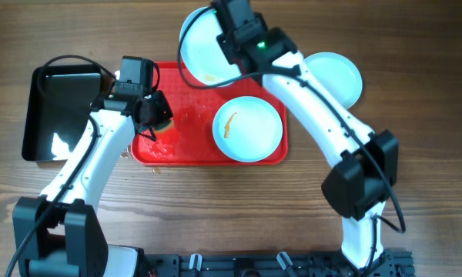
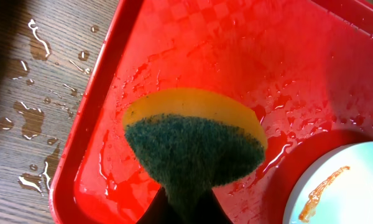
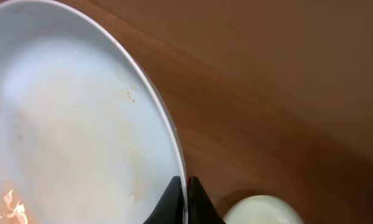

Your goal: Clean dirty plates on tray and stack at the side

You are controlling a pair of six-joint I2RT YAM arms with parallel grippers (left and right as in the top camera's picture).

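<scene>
Right gripper (image 3: pixel 186 185) pinches the rim of a pale blue-white round plate (image 1: pixel 200 48) at the far edge of the red rectangular plastic tray (image 1: pixel 189 104), probably tilted. Left gripper (image 2: pixel 185 211) clamps a yellow-green sponge (image 2: pixel 196 143) over the wet tray. Smeared plate (image 1: pixel 248 128) sits on the tray, third plate (image 1: pixel 335 77) on the table to the right. Risk: the thin rim pinch slips when wet and the plate drops.

A wooden bench (image 1: pixel 431 46) with brown, horizontal grain fills the view from above. Spilled water droplets (image 2: pixel 37 40) glisten on the wood in the left wrist view. Lighting is bright and even.
</scene>
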